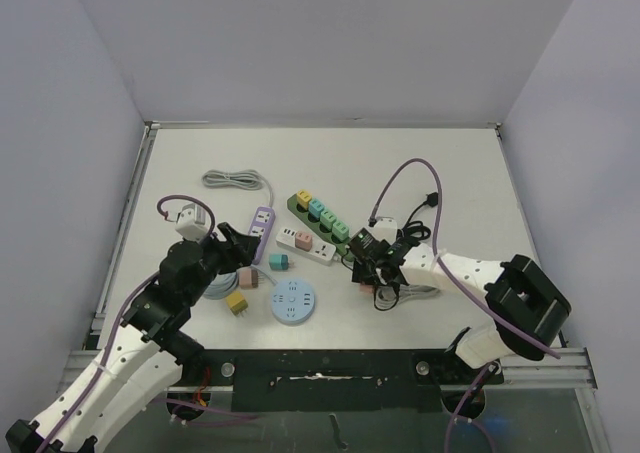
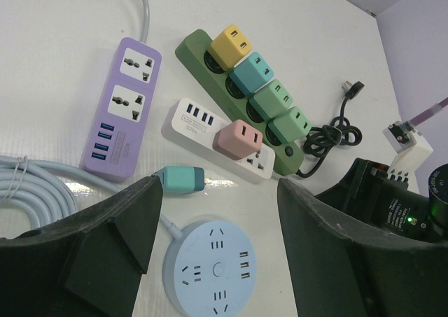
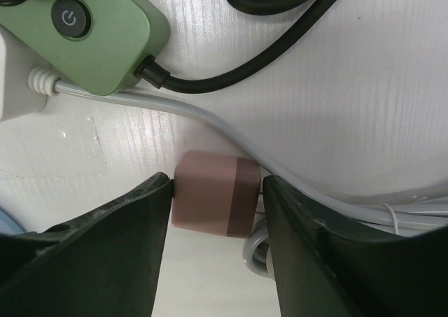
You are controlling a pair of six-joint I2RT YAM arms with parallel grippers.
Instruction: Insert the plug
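While the left gripper (image 2: 218, 198) hangs open and empty, the nearer right gripper (image 3: 217, 184) straddles the brown plug (image 3: 213, 194), lying at 5 o'clock of the green strip (image 3: 105, 37), jaws beside its flanks, grip impossible to tell.

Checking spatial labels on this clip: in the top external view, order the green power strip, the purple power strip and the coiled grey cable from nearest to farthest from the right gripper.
1. The green power strip, just up and left of the right gripper.
2. The purple power strip, further left, mid-table.
3. The coiled grey cable, far left, towards the back.
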